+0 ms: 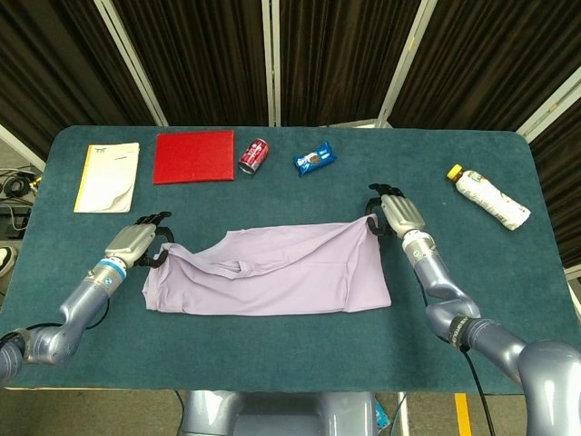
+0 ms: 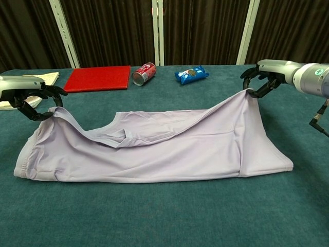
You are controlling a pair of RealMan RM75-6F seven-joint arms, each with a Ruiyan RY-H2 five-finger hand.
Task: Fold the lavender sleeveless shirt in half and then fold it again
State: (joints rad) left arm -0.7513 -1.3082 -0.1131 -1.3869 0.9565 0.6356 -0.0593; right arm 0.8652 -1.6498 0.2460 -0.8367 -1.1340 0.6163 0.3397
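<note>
The dark teal carpet-like table top (image 1: 290,354) carries everything, and across its near middle lies the lavender sleeveless shirt of thin, soft fabric (image 1: 272,277), spread wide from left to right with its near edge flat on the table. Its far layer is lifted at both ends and sags in the middle, where a strap or armhole edge bunches into a small fold.

The step in hand looks like the first fold — the upper layer is being carried over the lower one while the far corners hang in the air. The left hand (image 2: 32,95) pinches the left far corner, fingers curled in on the cloth; the right hand (image 2: 263,82) does the same at the right far corner, fingers clamped on a peak of fabric raised above the table.

The next move calls for both hands to travel together and lay the held edge down evenly, so that the sagging middle does not wrinkle — then to let go and take a fresh hold for the second fold.

Well beyond the shirt lie a red flat rectangular mat (image 1: 194,156), a cream paper booklet (image 1: 107,176), a white plastic bottle with a yellow cap (image 1: 488,196), a blue snack packet (image 1: 313,159) and a red drinks can on its side (image 1: 253,153).
</note>
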